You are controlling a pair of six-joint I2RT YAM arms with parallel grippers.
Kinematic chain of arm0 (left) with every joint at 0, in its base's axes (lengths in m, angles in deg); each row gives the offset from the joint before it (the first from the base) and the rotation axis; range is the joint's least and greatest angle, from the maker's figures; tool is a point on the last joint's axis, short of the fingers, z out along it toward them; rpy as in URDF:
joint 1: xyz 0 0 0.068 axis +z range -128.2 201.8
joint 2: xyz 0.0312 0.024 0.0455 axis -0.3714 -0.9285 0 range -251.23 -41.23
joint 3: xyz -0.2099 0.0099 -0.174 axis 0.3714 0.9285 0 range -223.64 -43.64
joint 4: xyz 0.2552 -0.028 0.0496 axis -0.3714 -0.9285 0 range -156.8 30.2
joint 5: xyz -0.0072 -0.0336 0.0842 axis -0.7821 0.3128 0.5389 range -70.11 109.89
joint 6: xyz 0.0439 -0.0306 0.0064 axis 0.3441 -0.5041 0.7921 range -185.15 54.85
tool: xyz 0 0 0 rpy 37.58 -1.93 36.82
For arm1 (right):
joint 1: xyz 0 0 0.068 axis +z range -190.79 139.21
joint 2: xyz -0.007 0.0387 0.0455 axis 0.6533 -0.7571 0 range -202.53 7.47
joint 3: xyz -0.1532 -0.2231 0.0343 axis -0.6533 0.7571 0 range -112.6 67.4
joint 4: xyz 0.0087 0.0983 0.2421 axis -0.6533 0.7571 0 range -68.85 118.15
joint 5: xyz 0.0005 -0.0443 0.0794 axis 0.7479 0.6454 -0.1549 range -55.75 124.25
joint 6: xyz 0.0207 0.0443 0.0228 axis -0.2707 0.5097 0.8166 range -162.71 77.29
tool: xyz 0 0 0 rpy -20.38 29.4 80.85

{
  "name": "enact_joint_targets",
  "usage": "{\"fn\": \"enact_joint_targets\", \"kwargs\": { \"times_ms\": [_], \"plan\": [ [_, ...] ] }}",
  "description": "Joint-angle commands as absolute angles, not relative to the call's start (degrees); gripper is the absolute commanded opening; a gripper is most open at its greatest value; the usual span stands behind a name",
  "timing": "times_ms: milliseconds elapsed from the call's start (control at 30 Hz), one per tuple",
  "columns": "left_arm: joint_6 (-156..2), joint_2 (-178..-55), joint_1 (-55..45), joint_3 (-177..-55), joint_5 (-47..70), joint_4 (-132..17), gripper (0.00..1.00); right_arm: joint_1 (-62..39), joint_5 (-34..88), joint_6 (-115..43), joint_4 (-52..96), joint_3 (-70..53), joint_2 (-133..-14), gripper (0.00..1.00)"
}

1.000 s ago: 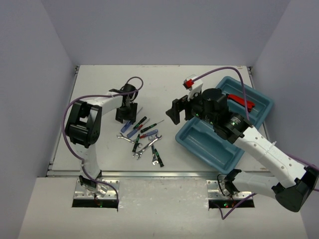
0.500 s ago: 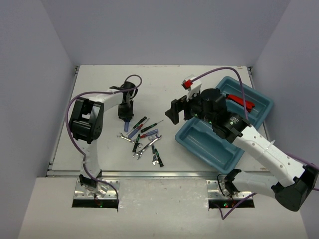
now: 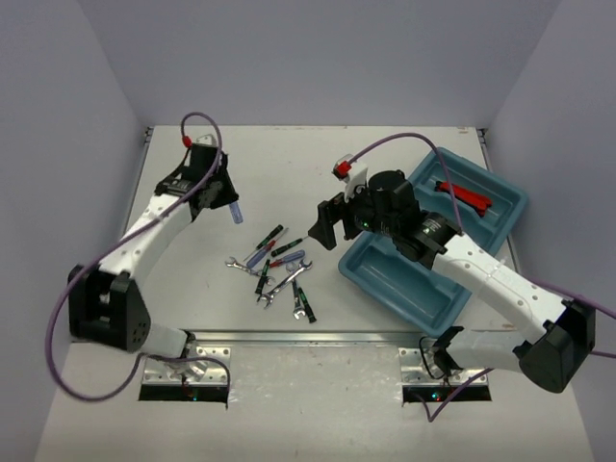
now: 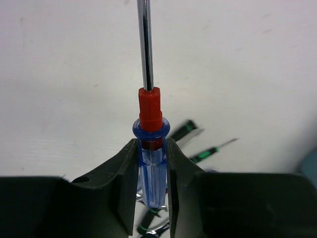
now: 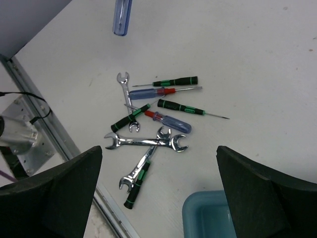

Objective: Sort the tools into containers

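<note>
Teal-blue rectangular plastic tray (image 3: 399, 289), compartmented, held one red-handled tool (image 3: 469, 197) in its far compartment; left gripper (image 4: 151, 148) clamped a blue-handled screwdriver (image 4: 150, 171), right gripper (image 5: 159, 163) gaped wide, empty.

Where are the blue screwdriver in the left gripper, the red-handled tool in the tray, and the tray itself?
blue screwdriver (image 4: 149, 106): left wrist view, red collar at the shaft's base.
red-handled tool (image 3: 469, 196): top external view, middle of the handle.
tray (image 3: 399, 281): top external view, bare near compartment.

overhead camera looks down; right wrist view shares the tool pile (image 3: 277, 269).
</note>
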State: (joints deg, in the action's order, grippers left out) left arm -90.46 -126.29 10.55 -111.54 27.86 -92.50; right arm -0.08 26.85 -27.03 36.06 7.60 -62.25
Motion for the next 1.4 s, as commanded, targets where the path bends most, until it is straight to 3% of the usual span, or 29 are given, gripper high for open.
{"fn": "enact_joint_targets", "kwargs": {
  "times_ms": [0, 133, 467, 733, 867, 900, 933, 967, 1000, 1033, 1067, 1200, 1267, 1367],
  "plan": [
    [-96.91, -111.77, 10.02, -103.98, 17.28, -78.63, 0.0, 0.16, 17.74, -26.04, 30.67, 7.99, -61.07, 0.96],
    [-104.84, -99.08, 8.46, -93.03, 4.76, -63.78, 0.0, 1.42, 5.05, -25.88, 28.34, 5.11, -68.22, 0.87],
    [-112.56, -91.14, 6.2, -85.84, -1.68, -54.87, 0.0, 6.93, 9.54, -25.49, 23.45, -4.87, -80.65, 0.78],
    [-113.25, -89.14, 5.72, -81.41, -3.45, -51.23, 0.0, 7.74, 11.83, -21.97, 23.68, -12.92, -86.89, 0.42],
    [-112.9, -88.26, 5.72, -81.93, -4.01, -51.16, 0.0, 7.81, 13.64, -23.06, 26.41, -14.56, -88.22, 0.01],
    [-112.22, -88.25, 5.72, -82.45, -3.77, -51.68, 0.04, 7.81, 14.99, -23.85, 27.57, -15.01, -88.25, 0.0],
    [-110.54, -87.91, 5.72, -83.64, -3.34, -53.55, 0.17, 7.81, 15.97, -25.47, 28.47, -15.24, -88.18, 0.0],
    [-109.1, -87.68, 5.72, -84.75, -1.23, -55.56, 0.56, 7.81, 17.26, -26.95, 30.64, -15.24, -87.9, 0.0],
    [-107.72, -87.44, 5.72, -86.06, 0.85, -57.65, 0.85, 7.81, 18.92, -28.49, 32.63, -15.08, -87.48, 0.0],
    [-105.23, -87.37, 5.72, -88.63, 4.38, -62.21, 0.96, 7.5, 23.48, -30.8, 34.9, -14.51, -86.66, 0.0],
    [-102.31, -87.45, 5.72, -91.83, 8.94, -67.89, 1.0, 6.92, 28.47, -33.76, 37.41, -13.76, -85.63, 0.0],
    [-92.88, -87.46, 5.72, -104.34, 30.75, -92.4, 1.0, 0.5, 42.85, -45.46, 47.51, -9.69, -80.02, 0.0],
    [-90.67, -85.05, 5.72, -103.51, 36.38, -95.36, 1.0, -3.99, 50.55, -50.88, 51.64, -6.49, -77.04, 0.0],
    [-86.87, -79.86, 5.72, -98.14, 33.72, -94.78, 1.0, -11.88, 55.22, -62.69, 51.92, 0.64, -71.02, 0.0]
  ]
}}
